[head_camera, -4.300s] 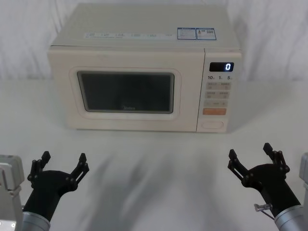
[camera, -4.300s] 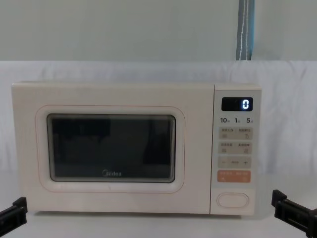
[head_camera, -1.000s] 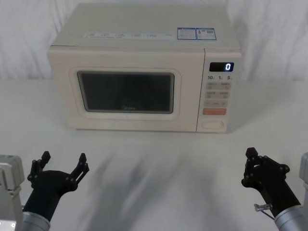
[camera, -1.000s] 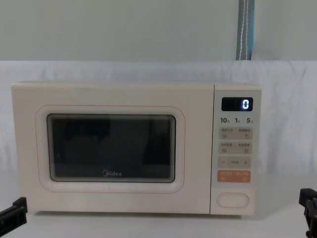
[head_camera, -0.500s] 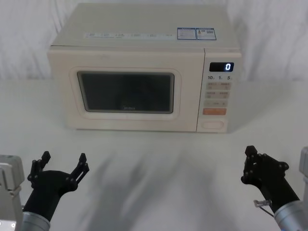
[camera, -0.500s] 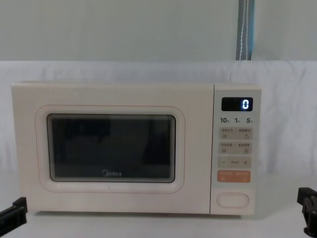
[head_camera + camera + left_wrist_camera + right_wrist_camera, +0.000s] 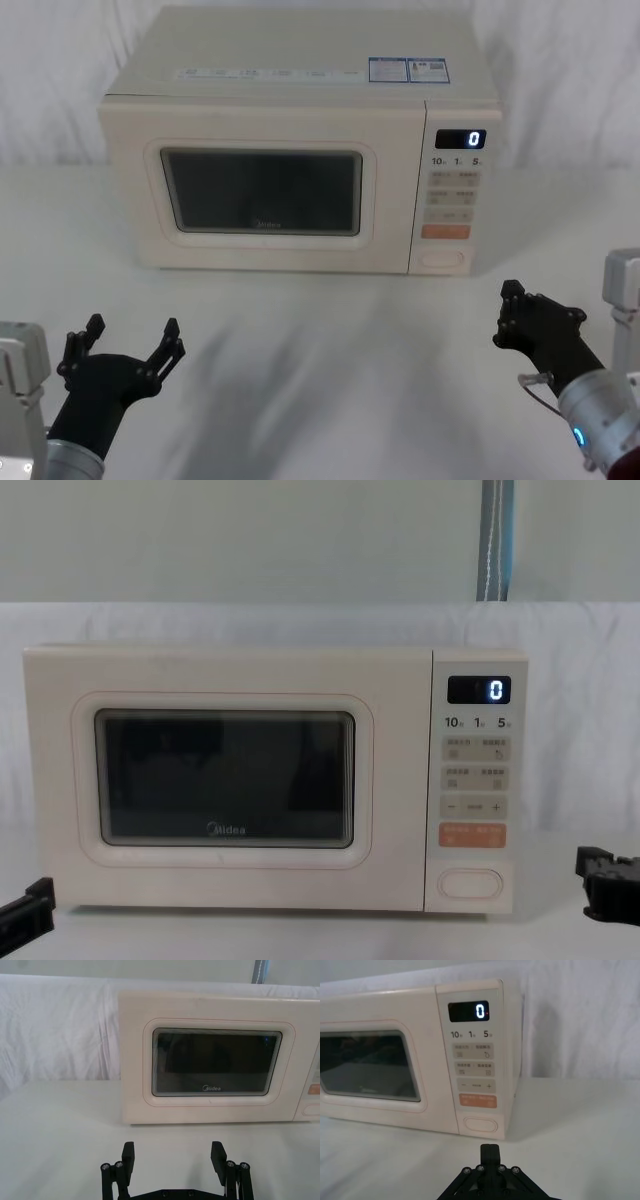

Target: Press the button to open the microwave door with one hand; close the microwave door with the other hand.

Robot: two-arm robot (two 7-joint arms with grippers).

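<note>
The left gripper (image 7: 127, 340), fingers spread and empty at lower left, and the pinched-shut, empty right gripper (image 7: 512, 315) both sit cropped before the closed microwave door (image 7: 265, 192).

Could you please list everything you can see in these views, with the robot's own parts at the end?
microwave: one, cream, centre of the table, against the backdrop.
microwave door: one, cream with dark window, shut.
display: one, black, showing "0", top of the control panel.
button: one, cream, bottom of the panel.
orange key: one, just above the button.
table: one, white.
left gripper: black, open, near left.
right gripper: black, shut, near right, facing the panel.
</note>
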